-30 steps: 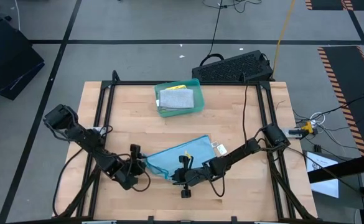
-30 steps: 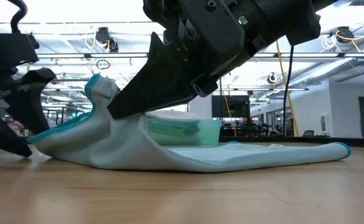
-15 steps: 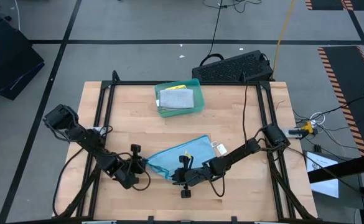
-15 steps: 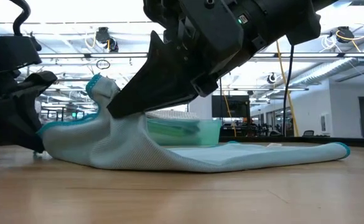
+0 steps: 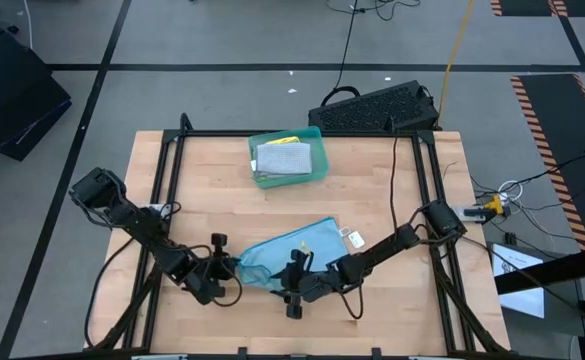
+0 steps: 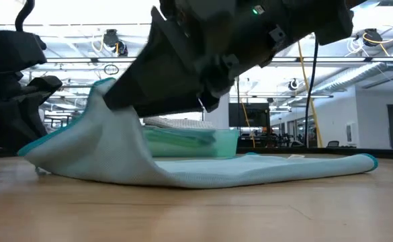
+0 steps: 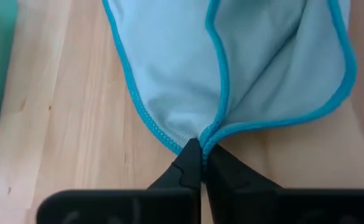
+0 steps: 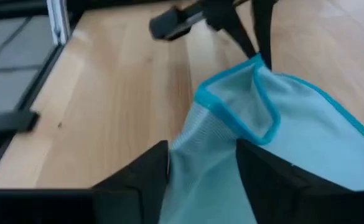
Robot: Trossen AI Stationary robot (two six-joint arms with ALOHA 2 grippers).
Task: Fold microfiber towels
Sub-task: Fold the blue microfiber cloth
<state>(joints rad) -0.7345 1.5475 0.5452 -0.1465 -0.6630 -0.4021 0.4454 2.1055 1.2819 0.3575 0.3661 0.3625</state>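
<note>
Wooden boards make up the table [image 5: 372, 190] we work on, with a teal tray [image 5: 317, 165] of cloths at its far middle and a black case beyond it on the floor. Our light blue towel [image 5: 307, 245] lies at the near middle, its long axis running from the near left up toward the far right, flat at the right end and bunched into a raised hump at the left. Our left gripper [image 7: 201, 158] sits at the towel's near-left tip, fingers pinched tight on the darker blue hem where two edges meet. Our right gripper [image 8: 200, 165] hangs over the near edge just right of that, its fingers parted with a fold of cloth rising between them; we cannot tell whether they grip it or are letting go. Both grippers crowd the same left end, the left one nearer the corner, so we judge that any fold must carry this corner along the long axis toward the flat far-right end. Soft and limp, the cloth has a fine ribbed weave and a stitched border.
</note>
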